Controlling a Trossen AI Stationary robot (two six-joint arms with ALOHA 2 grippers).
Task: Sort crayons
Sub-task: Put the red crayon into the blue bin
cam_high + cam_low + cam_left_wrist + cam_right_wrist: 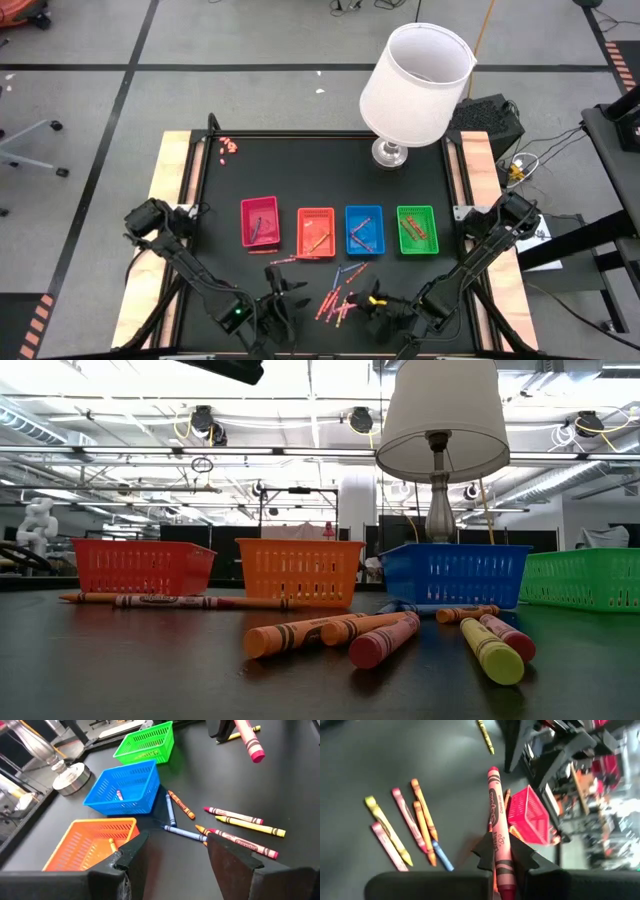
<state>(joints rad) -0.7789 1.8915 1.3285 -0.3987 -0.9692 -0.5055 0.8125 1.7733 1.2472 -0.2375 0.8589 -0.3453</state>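
Several loose crayons [340, 298] lie flat on the black table in front of the trays; they also show in the low view [330, 632]. My left gripper [175, 855] is open and empty above the table, left of the pile [285, 292]. My right gripper [504, 857] is at the pile's right [380, 305], shut on a pink-red crayon [495, 810], which also shows in the left wrist view [249, 740]. The pink tray [259, 201], orange tray [316, 210], blue tray [364, 208] and green tray [416, 208] each hold a few crayons. My right gripper pinches the pink-red crayon between its two fingers near the crayon's rear end [499, 851]. The crayon lies along the fingers and sticks out forward past them. It is lifted clear of the table, slanting down toward its free end [257, 755].
A white-shaded lamp [415, 80] stands on its metal base [388, 152] at the table's far edge, behind the blue and green trays. Tiny pink bits [228, 146] lie at the far left corner. A yellow crayon [485, 735] lies beyond my right gripper.
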